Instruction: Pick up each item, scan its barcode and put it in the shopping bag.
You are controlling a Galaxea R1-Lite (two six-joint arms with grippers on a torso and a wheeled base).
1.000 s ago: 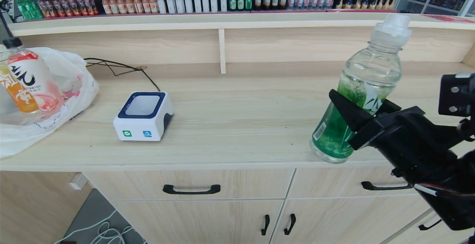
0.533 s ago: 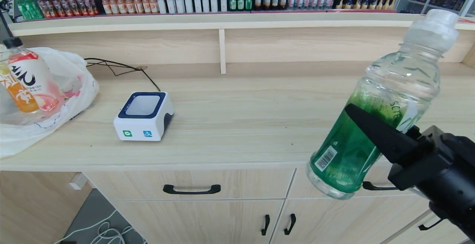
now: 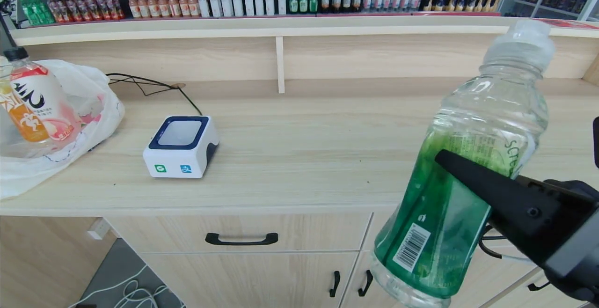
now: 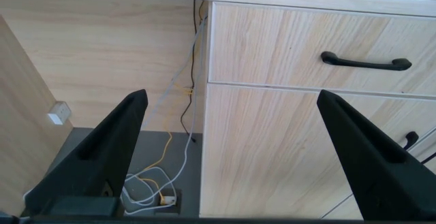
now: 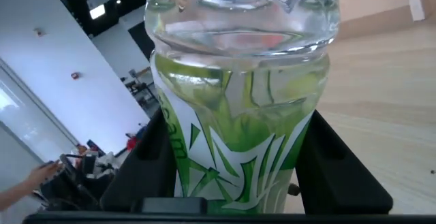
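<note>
Green-labelled clear plastic bottle (image 3: 486, 121) | sat clamped mid-body in right gripper (image 5: 245, 149) | seemed light, slick, squashable | label band judged best hold

Counter (image 3: 299, 158) spans mid-frame, drawers (image 3: 241, 231) below it. Scanner (image 3: 181, 146) on counter, left of centre; cable (image 3: 140, 82) behind it. Bag (image 3: 93, 111) on counter at left edge, two drinks (image 3: 40, 102) inside. Bottle (image 3: 458, 191) lower right, tilted, in front of counter edge, between right gripper (image 5: 238, 183) fingers. Drinks row (image 3: 299, 0) along the top, behind counter.
</note>
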